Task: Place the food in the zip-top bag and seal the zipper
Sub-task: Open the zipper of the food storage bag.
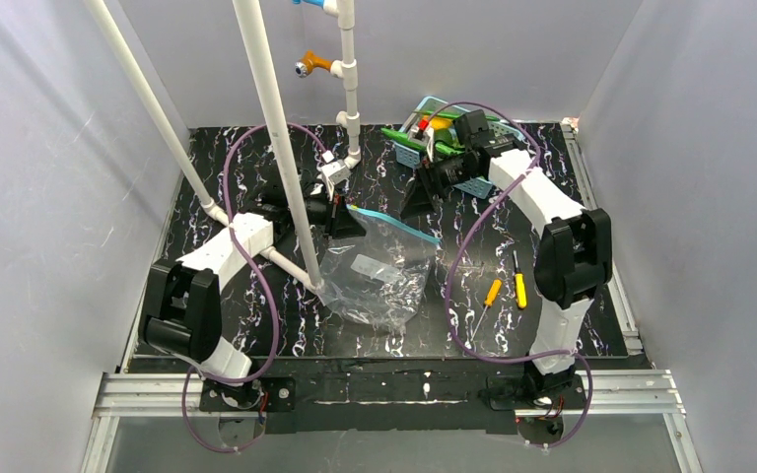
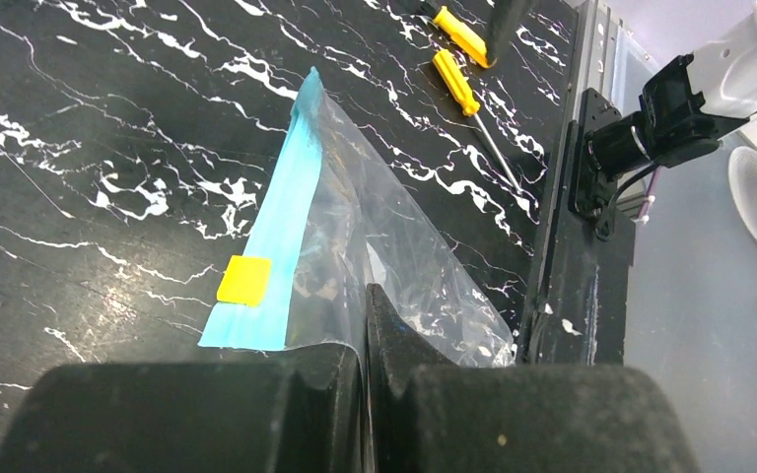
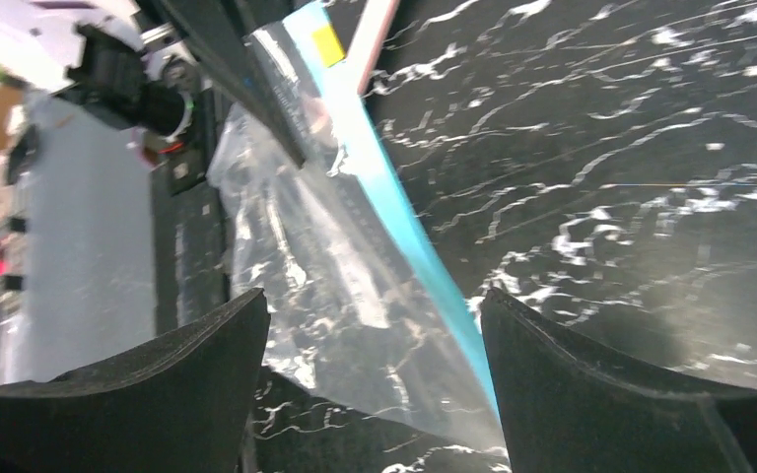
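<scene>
Left pincer (image 2: 366,320) is clamping the zip-top bag (image 1: 375,276) at its mouth corner, beside the zipper (image 2: 281,227). The bag is hanging slack from that pincer, with no food showing inside. Right pincer (image 3: 373,305) is hanging over the strip's other end, jaws spread, gripping nothing. The food (image 1: 432,126) is sitting in the basket (image 1: 409,156) at the far edge. Judgement: mouth-opening is in hand. The next move is calling for the right pincer to take the opposite lip and part it before loading.

Plain pale-grey panel walls (image 1: 39,148) enclose three sides. Black marble-patterned tabletop with white veining (image 1: 207,158). White plastic pipe frame (image 1: 276,138) upright. Even, diffuse lighting.
</scene>
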You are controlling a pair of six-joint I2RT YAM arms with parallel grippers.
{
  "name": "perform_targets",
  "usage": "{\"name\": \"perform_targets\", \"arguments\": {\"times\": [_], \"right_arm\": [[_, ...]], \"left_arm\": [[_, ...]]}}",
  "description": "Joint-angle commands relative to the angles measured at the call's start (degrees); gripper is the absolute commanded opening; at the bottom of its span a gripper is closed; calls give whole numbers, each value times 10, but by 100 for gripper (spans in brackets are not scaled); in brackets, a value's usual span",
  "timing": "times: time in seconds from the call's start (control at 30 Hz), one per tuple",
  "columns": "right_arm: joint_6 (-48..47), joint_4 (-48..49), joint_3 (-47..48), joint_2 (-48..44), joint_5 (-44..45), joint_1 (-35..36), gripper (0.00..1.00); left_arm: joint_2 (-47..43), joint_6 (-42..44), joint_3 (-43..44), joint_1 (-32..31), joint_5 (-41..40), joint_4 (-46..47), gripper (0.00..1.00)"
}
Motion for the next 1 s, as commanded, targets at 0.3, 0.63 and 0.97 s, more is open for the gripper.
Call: {"name": "perform_targets", "arguments": {"times": [0.3,0.63,0.97], "right_arm": [[-14,-10,62,60,-153,28,84],[-66,-73,86,89,-134,54,81],[17,53,-100,-34,-122,58,25]], "left_arm": [[-44,27,-15,-13,50,13,0],[-62,38,-24,-23,52,14,0],[-58,22,-12,-23,-7,3,0]]}}
